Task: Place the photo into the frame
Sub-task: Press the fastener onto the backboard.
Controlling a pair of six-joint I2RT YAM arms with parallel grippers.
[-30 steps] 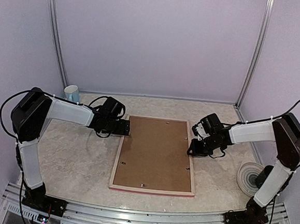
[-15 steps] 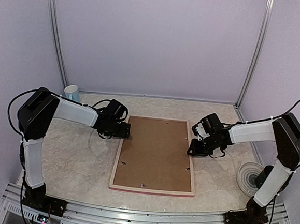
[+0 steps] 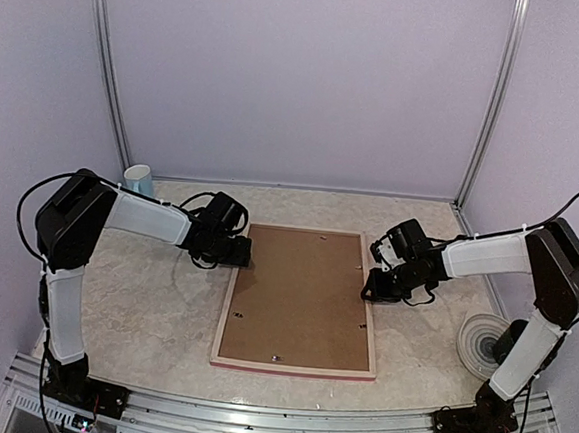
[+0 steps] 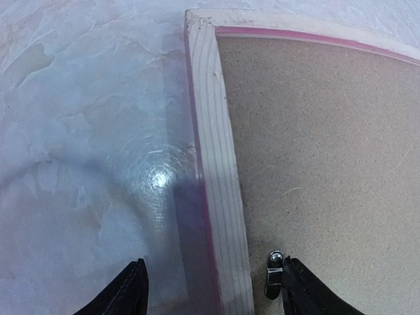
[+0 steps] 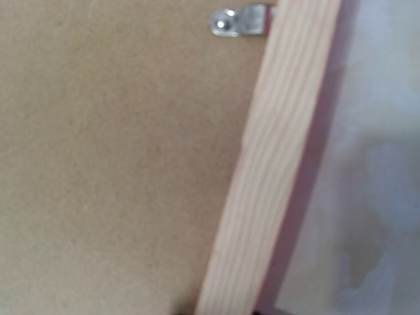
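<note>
The frame lay face down on the table, its long axis running away from the arms, with the backing board in it; no photo showed. Its left rail ran straight ahead between the released left jaws. The right jaws sat at the opposite rail, and I could not tell their grip.

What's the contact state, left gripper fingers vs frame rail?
Apart. Left wrist view: left gripper straddles a rail of the frame, bare table between one finger and the rail, a metal tab between the other and it.
</note>
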